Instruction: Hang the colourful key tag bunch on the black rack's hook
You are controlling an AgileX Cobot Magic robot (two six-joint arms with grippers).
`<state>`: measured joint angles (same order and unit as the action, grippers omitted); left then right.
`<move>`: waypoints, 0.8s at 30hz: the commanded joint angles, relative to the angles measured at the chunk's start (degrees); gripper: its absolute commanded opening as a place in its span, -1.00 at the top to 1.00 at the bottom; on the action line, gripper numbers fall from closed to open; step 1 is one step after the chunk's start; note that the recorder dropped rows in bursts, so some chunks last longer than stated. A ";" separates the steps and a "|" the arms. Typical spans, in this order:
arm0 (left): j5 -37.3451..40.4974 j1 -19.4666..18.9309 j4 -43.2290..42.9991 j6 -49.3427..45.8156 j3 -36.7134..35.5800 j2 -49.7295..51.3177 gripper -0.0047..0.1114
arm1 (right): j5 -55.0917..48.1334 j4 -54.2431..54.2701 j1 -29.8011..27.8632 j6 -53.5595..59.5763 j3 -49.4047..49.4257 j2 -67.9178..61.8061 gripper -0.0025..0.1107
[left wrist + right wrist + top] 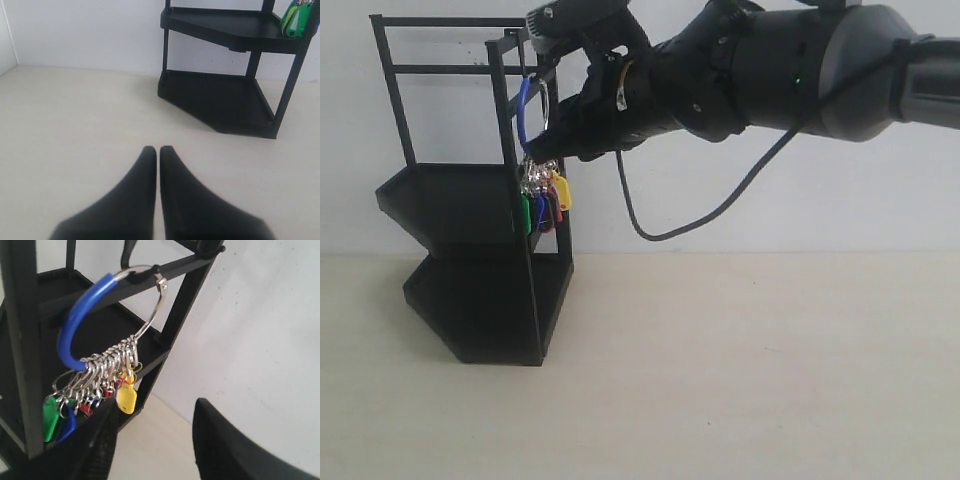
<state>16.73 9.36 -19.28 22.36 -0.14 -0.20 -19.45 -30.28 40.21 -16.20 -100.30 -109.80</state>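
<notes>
The colourful key tag bunch hangs from the hook on the black rack, by its large silver ring and blue loop. Its green, blue, red and yellow tags dangle beside the rack's front upright. My right gripper is open just beside the bunch with nothing between its fingers; one finger is close to the yellow tag. My left gripper is shut and empty, low over the table, facing the rack, with the bunch at the edge of its view.
The beige table stretches in front of and to the right of the rack. A white wall stands behind. The right arm's black cable loops down near the rack.
</notes>
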 commanded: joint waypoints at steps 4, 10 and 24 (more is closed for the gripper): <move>-0.20 0.48 0.05 0.36 0.14 0.20 0.84 | -2.02 -0.03 1.46 0.25 4.81 6.80 0.15; -0.20 0.48 0.05 0.36 0.14 0.20 0.84 | 0.16 -0.03 1.55 -0.65 18.65 16.71 0.15; -0.20 0.48 0.05 0.36 0.14 0.20 0.84 | 1.01 1.05 1.55 -18.69 49.17 38.79 0.96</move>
<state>16.73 9.36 -19.28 22.36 -0.14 -0.20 -18.70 -29.78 41.71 -30.83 -55.05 -73.92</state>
